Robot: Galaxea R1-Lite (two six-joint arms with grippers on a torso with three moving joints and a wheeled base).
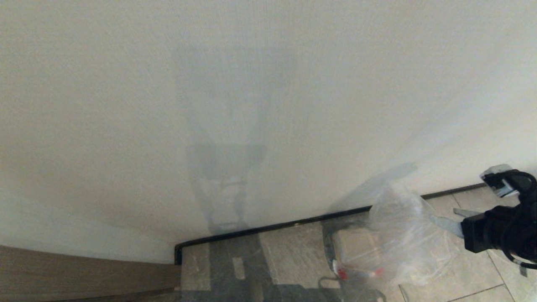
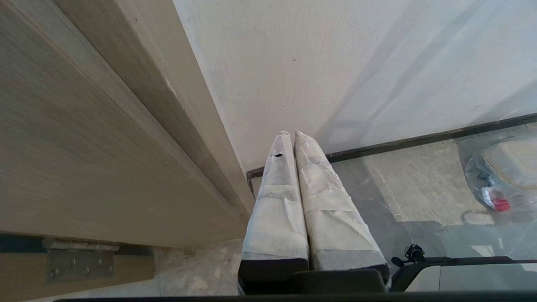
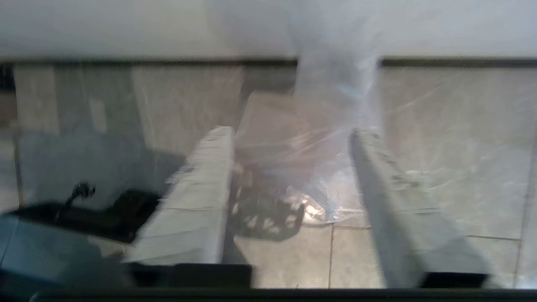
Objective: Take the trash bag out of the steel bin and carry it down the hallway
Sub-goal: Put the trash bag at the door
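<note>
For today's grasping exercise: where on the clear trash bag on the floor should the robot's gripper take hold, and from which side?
Probably the gathered top of the trash bag, which stands up loose and thin above the beige lump. Come from the robot's right, where the right gripper waits, fingers spread.

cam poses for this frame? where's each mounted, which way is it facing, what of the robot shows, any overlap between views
Head: on the robot's head, looking down at a white wall and tiled floor; right gripper shows at the right edge.
Left wrist: behind the left gripper, fingers together, facing the wall corner by a wooden door.
Right wrist: behind the right gripper's spread fingers, facing the trash bag on the floor.
Shared: all three show the trash bag and the dark baseboard.
</note>
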